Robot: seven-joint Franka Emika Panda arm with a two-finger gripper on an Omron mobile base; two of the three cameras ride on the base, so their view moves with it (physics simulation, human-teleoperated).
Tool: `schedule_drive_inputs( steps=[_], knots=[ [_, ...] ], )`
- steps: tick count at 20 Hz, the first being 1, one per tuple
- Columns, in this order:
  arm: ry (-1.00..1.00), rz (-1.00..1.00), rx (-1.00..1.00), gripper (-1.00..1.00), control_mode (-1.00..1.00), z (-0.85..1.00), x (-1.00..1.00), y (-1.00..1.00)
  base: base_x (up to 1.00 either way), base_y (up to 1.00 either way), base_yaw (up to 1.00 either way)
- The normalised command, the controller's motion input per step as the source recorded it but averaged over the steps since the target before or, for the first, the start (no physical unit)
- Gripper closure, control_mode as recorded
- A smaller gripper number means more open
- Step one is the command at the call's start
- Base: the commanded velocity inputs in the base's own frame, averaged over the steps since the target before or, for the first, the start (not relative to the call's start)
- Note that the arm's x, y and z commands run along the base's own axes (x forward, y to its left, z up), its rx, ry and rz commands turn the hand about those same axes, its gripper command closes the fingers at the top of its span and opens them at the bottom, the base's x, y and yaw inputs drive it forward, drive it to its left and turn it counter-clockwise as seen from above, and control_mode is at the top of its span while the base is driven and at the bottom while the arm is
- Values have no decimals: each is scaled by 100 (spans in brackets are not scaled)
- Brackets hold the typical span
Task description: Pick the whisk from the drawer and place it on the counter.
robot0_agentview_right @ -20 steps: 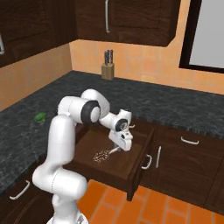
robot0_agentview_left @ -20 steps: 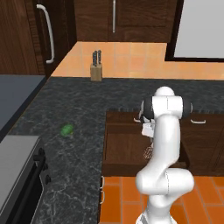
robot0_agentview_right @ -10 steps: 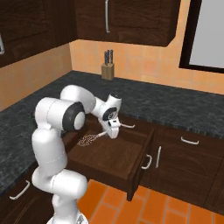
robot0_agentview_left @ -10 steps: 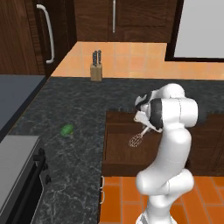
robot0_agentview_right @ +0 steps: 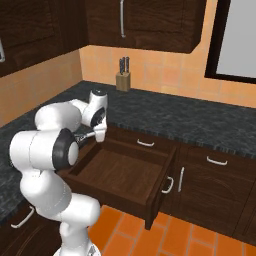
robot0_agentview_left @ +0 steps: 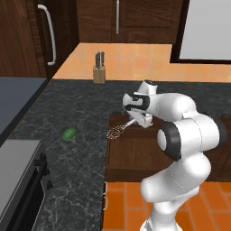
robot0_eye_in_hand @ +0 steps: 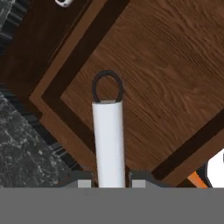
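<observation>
We are in the transfer step: above the surface [robot0_agentview_left: 85, 113] and the open drawer [robot0_agentview_right: 125, 172], the hand [robot0_agentview_left: 143, 119] is clenched on the white handle of the whisk [robot0_agentview_left: 121, 129], which hangs clear of the drawer floor with its wire head over the drawer's left edge beside the stone. In our judgement, the next move calls for carrying the whisk further left over the surface, lowering it, then releasing it.

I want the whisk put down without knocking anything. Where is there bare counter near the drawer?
The gripper holds the whisk over the drawer's left edge. Bare counter lies between drawer and green object, and back toward the knife block. Nothing looks crowded.
</observation>
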Motion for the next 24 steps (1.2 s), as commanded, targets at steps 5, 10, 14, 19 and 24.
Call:
schedule_drive_inputs(
  steps=[5, 10, 14, 19, 24],
  knots=[
    [-12, 1, -4, 100, -100, 30, 39, 100, 0, 0, 0],
    [-7, 24, 0, 100, -100, -12, 15, 51, 0, 0, 0],
    [-5, 23, 0, 100, -100, -25, 24, 44, 0, 0, 0],
    [0, 11, -8, 100, -100, -17, 42, 56, 0, 0, 0],
    [0, 0, -12, 100, -100, -37, 26, 63, 0, 0, 0]
  ],
)
